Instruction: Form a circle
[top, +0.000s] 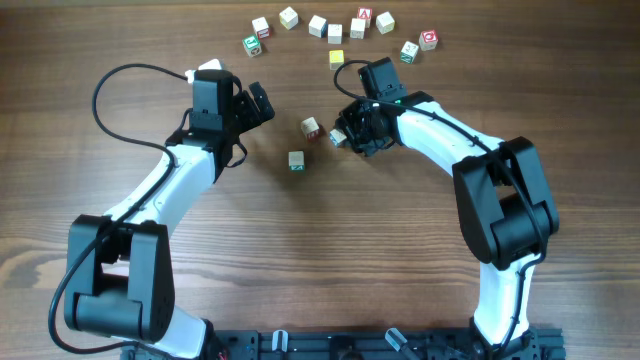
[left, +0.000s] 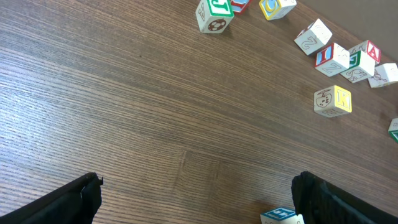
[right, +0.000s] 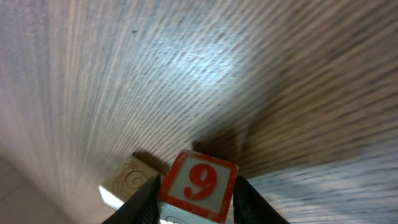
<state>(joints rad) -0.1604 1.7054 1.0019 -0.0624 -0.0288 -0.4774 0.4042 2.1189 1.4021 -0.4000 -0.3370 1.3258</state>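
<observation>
Grasps a pale wooden red-9 cube (right: 199, 183) between the fingers of the right gripper (top: 341, 136), clenched on both its sides, low over the tabletop (top: 330, 250) near the middle. Leaves a second cube (top: 311, 127) loose just left of the held one and a third cube (top: 296, 160) nearer the robot. Makes no full circle: only these three, close together yet apart. Holds the left gripper (top: 262, 103) released wide, grasping nothing, over bare wood left of that group. Has a long arc of cubes (top: 318, 25) along the far edge, with a yellow cube (top: 336, 58) just inside it.
</observation>
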